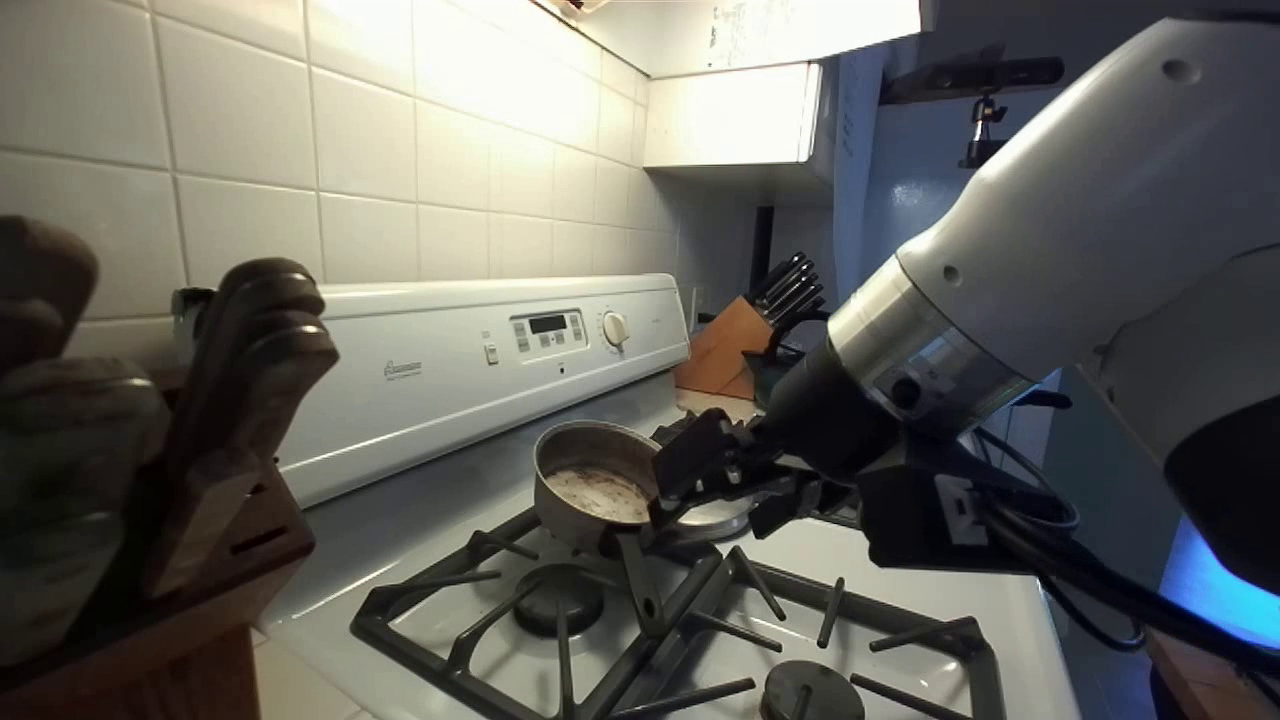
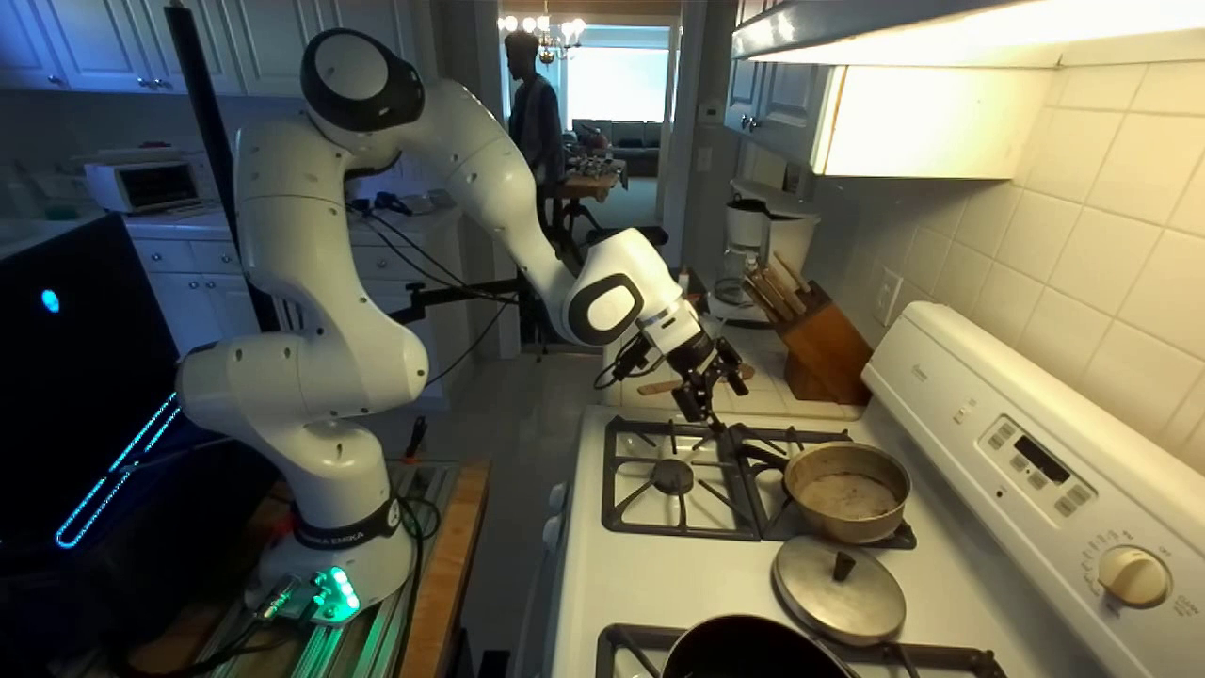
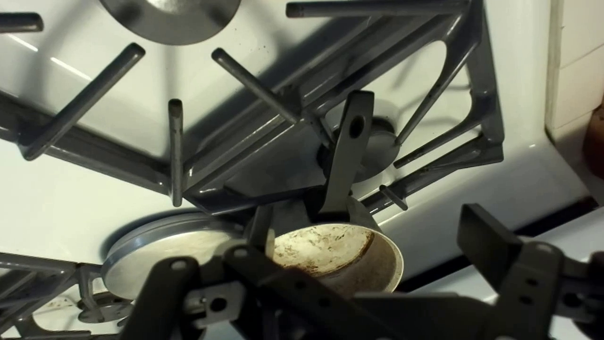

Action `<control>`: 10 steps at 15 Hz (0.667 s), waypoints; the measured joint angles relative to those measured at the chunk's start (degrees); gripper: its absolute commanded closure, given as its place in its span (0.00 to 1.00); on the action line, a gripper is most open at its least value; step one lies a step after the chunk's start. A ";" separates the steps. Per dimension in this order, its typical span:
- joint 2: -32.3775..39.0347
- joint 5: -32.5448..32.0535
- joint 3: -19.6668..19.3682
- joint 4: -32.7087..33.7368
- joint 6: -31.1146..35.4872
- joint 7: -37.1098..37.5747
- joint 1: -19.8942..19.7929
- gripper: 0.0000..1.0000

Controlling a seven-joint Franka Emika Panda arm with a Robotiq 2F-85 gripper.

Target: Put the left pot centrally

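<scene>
Small round stainless-steel saucepan with pale beige-brown inside (image 2: 847, 490) is carried by the black metal grate (image 3: 490, 123), off the dark round burner cap (image 1: 580, 590) and close to the flat round silvery metal lid with dark knob (image 2: 819, 589); whether the two touch can't be told. Black two-fingered gripper (image 3: 366, 222) is spread wide, nothing clamped; approach stage is assumed, grasp not yet made. Main risk: misaligned descent. In the wrist view one finger (image 3: 259, 229) is seen across the lid-side rim, depth unclear; if lowered on that line, the rim could be struck and the saucepan tipped, or the lid shoved. The opposite finger is seen in front of the long white backguard (image 1: 450, 400); if reach is overdone, contact there could be made. If the straight black handle (image 3: 347, 160) is gripped instead, roll or droop should be expected, since the bowl would be hung well out from the grip. If slid rather than lifted, the base could be snagged on grate bars. Target also loosely specified: by "centrally" the burner cap or the middle of the white stove (image 2: 673, 576) could be meant. If the latter, landing on the lid is possible, part of that space being taken by it.
</scene>
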 measured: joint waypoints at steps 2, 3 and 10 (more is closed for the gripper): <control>-1.14 1.90 3.58 0.77 1.44 0.00 -3.41 0.00; -1.82 2.92 5.32 1.21 2.08 0.00 -5.09 0.00; -7.37 7.59 13.86 5.35 3.53 0.03 -14.47 0.00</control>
